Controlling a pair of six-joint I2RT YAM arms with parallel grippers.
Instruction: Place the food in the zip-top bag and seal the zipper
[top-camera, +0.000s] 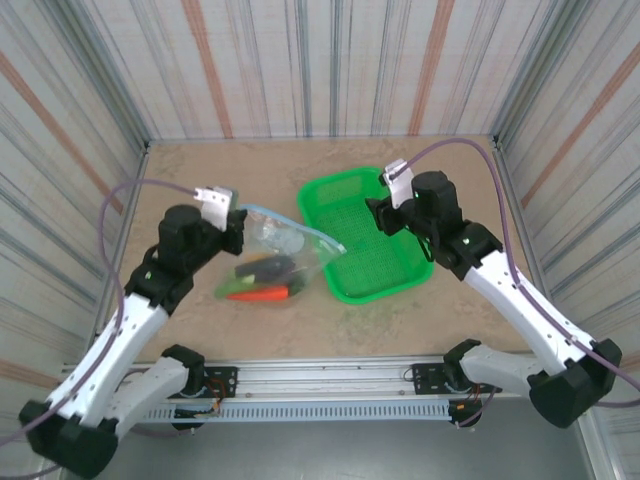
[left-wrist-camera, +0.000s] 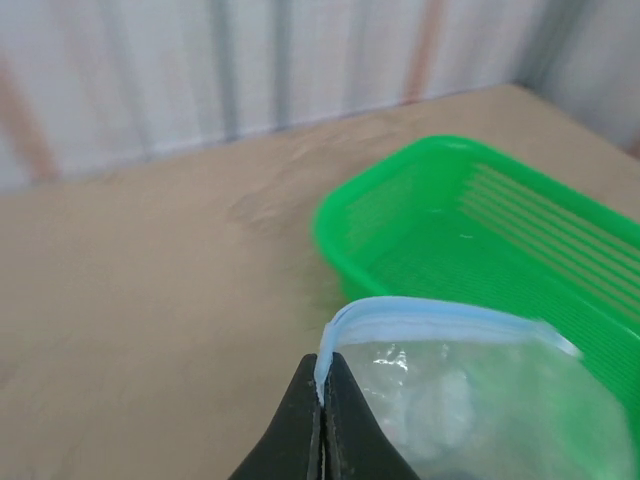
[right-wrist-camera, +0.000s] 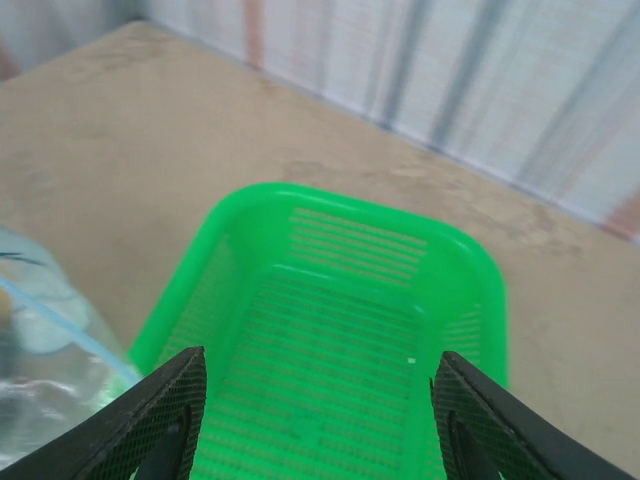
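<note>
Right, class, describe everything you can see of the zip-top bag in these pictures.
The zip-top bag is clear, crinkled, floppy plastic with a light-blue zipper strip along its mouth. It hangs from the left gripper above the table, left of the green basket, the strip's far end seeming to overlap the basket's rim. Inside lie an orange carrot and dark long pieces. The left gripper holds one end of the strip, jaws shut on it.

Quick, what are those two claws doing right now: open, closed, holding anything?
Left gripper: shut on one end of the zipper.
Right gripper: open, holding nothing, above the green basket.
</note>
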